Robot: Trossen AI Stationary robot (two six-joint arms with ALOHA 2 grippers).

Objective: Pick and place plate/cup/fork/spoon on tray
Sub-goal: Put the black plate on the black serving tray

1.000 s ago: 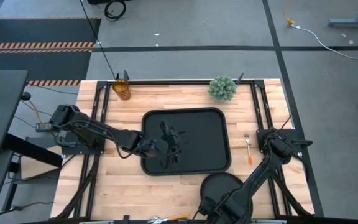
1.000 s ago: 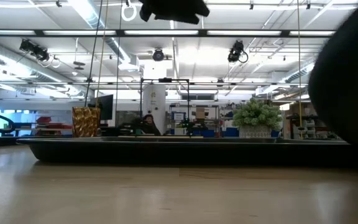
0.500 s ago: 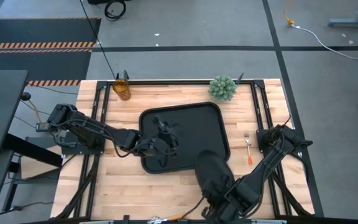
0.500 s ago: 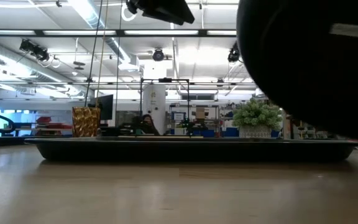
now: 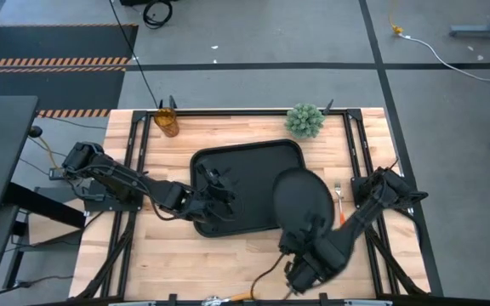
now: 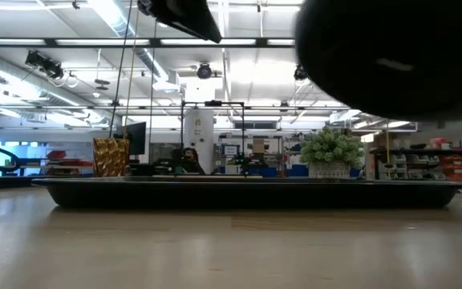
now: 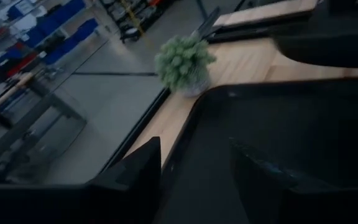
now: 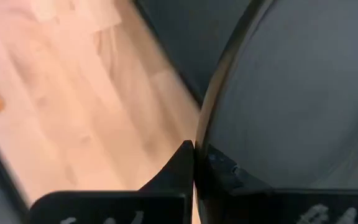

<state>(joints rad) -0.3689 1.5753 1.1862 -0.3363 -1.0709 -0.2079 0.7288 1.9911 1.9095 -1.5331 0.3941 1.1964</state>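
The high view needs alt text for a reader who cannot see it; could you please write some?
The right pincer holds the round black plate by its rim above the right end of the black tray on a wooden table. The left pincer hovers over the tray's left part; a cup, plant and fork lie around.

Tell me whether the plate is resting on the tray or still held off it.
Held off it. The right hand is shut on the plate at its rim, and the low view shows it hanging above the tray.

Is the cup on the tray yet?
No, the cup stands at the table's far corner, apart from the tray.
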